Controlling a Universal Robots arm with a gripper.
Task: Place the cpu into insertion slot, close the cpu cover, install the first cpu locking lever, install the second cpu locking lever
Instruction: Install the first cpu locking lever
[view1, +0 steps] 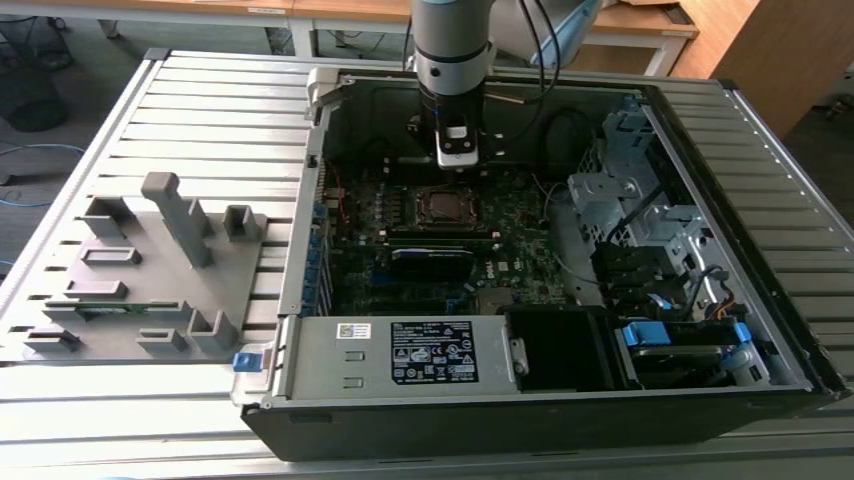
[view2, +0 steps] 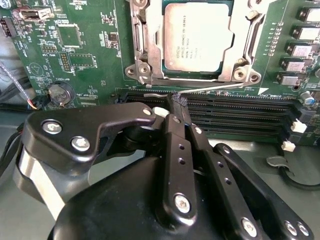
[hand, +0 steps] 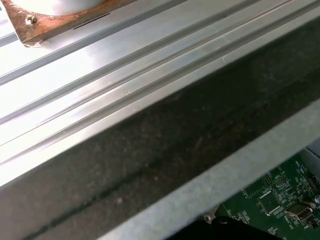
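The gripper (view2: 178, 102) has its two fingers pressed flat together. In the second wrist view their tips meet the end of a thin silver locking lever (view2: 220, 87); the rod is not pinched between them. From the tips the lever's long axis runs off sideways along the near edge of the socket, between the cpu cover (view2: 150, 37) and the black memory slots (view2: 235, 107). Just beyond the lever lies the cpu (view2: 197, 37), flat inside the cover's window, so the chip looks seated and the frame down. In the exterior view the gripper (view1: 455, 155) hangs in the upper middle of the frame, just above the insertion slot (view1: 438, 205), inside the open computer case (view1: 534, 430).
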